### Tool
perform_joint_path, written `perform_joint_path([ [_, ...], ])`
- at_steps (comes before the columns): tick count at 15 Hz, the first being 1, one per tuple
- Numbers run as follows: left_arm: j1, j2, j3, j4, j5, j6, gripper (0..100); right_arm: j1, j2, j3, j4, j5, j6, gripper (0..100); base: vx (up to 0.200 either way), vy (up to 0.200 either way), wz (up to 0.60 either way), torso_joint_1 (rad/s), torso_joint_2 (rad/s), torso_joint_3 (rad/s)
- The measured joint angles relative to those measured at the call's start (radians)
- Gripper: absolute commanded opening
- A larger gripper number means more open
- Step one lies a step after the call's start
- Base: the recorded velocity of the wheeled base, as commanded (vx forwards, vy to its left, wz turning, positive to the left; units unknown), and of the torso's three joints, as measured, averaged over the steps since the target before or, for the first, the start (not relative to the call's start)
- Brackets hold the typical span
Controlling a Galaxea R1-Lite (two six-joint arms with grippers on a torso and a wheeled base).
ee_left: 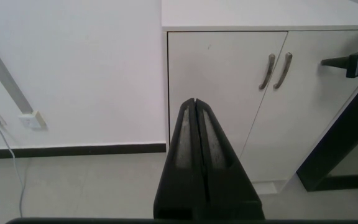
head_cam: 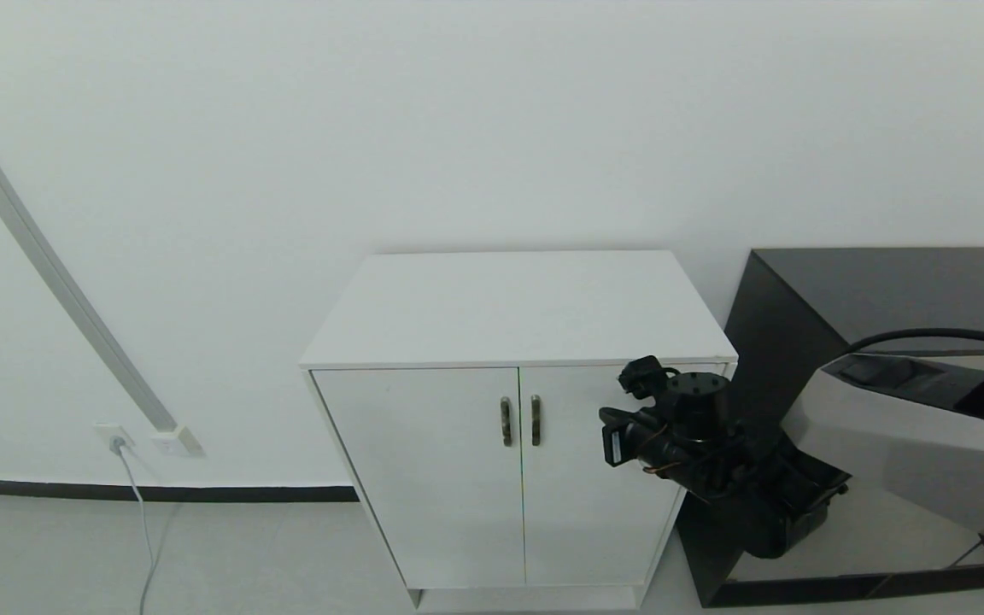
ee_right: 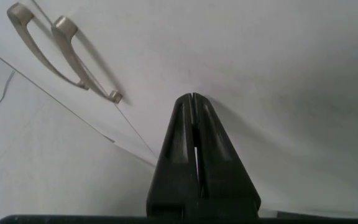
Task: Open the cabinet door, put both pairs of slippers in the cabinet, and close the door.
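A white cabinet (head_cam: 509, 307) stands against the wall with both doors closed. Two bronze handles (head_cam: 506, 421) (head_cam: 535, 420) flank the middle seam. My right gripper (head_cam: 613, 444) is shut with nothing in it and hovers just in front of the right door, a little to the right of its handle. In the right wrist view its shut tip (ee_right: 192, 96) points at the door panel, with the handles (ee_right: 82, 62) off to the side. My left gripper (ee_left: 194, 102) is shut with nothing in it, back from the cabinet (ee_left: 229, 93) and facing its left door.
A black glossy unit (head_cam: 885, 290) stands a little apart from the cabinet's right side. On the wall to the left are a socket with a grey cable (head_cam: 116, 440) and a slanted cable duct (head_cam: 48, 256). Open floor lies left of the cabinet.
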Motion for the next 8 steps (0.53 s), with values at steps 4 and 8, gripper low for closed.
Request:
perform_joint_path([
  [4,0.000,0.000,0.000,0.000,0.000,0.000,0,-0.026,-0.062,0.186,-0.129,-0.003,-0.001,0,0.000,0.000,0.00,0.000,0.00,0.000],
  [8,0.000,0.000,0.000,0.000,0.000,0.000,0,-0.103,-0.161,0.422,-0.266,-0.005,-0.002,0,0.000,0.000,0.00,0.000,0.00,0.000],
])
